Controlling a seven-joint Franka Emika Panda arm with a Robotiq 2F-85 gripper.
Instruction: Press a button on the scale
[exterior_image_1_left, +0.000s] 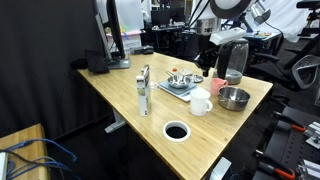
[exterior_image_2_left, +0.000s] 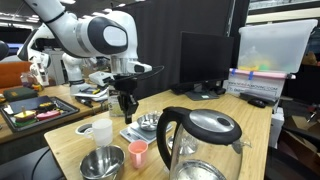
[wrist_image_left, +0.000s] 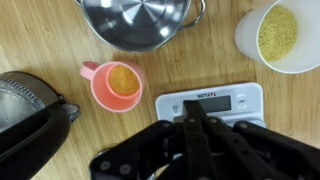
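Note:
The scale (wrist_image_left: 215, 103) is a flat silver-grey slab with a display and round buttons, seen at the bottom of the wrist view. It lies on the wooden table in both exterior views (exterior_image_1_left: 180, 87) (exterior_image_2_left: 135, 131), with a small metal dish on its platform. My gripper (wrist_image_left: 193, 105) is shut and empty. Its joined fingertips point down over the scale's control strip, at the left end of the display, next to a button. The tips do not touch the scale. In the exterior views the gripper (exterior_image_1_left: 204, 62) (exterior_image_2_left: 126, 106) hangs well above the level of the scale.
Close around the scale are a steel bowl (wrist_image_left: 138, 22), a pink cup (wrist_image_left: 115, 85) of orange grains, a white mug (wrist_image_left: 280, 35) of grain and a black kettle (wrist_image_left: 25, 110). A monitor (exterior_image_2_left: 205, 60) and a tall white carton (exterior_image_1_left: 144, 90) stand farther off.

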